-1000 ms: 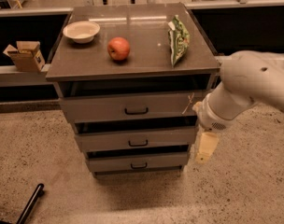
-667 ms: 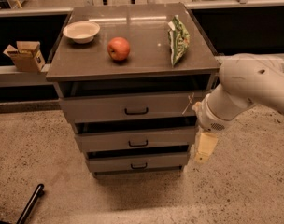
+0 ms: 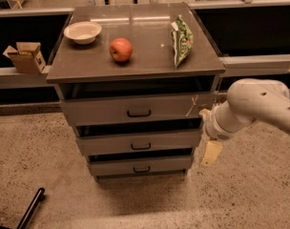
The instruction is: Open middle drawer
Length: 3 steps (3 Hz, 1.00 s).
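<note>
A grey cabinet (image 3: 135,56) has three drawers. The middle drawer (image 3: 140,142) has a plain grey front with a small black loop handle (image 3: 140,146) at its centre. Above it is the taller top drawer (image 3: 135,109) with a white scratch on its right side. Below it is the smallest-looking bottom drawer (image 3: 140,166). All three fronts stand slightly forward, with dark gaps above them. My gripper (image 3: 209,152) hangs from the white arm (image 3: 252,109) just right of the cabinet, level with the middle and bottom drawers, right beside the middle drawer's edge and touching nothing.
On the cabinet top are a white bowl (image 3: 82,31), a red apple (image 3: 120,49) and a green chip bag (image 3: 181,39). A small cardboard box (image 3: 25,57) sits on a ledge at left. A black rod (image 3: 30,208) lies on the speckled floor at lower left.
</note>
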Each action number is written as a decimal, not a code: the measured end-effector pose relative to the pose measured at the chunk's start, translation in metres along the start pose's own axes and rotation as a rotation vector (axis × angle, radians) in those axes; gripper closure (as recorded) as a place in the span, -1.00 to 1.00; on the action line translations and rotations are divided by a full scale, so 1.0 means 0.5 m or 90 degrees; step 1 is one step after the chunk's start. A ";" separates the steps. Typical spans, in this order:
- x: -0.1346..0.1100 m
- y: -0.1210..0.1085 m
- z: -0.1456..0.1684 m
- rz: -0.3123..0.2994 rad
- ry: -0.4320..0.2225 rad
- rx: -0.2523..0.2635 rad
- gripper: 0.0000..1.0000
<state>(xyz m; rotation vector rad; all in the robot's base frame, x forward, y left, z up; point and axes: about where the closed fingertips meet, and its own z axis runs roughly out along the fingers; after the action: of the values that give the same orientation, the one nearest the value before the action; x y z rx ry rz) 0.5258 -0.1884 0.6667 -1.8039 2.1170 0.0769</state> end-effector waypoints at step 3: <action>-0.004 -0.061 0.133 -0.059 -0.059 -0.022 -1.00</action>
<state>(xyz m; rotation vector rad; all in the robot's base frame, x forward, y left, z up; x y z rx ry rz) 0.5710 -0.1743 0.6110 -1.8783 1.9767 0.1699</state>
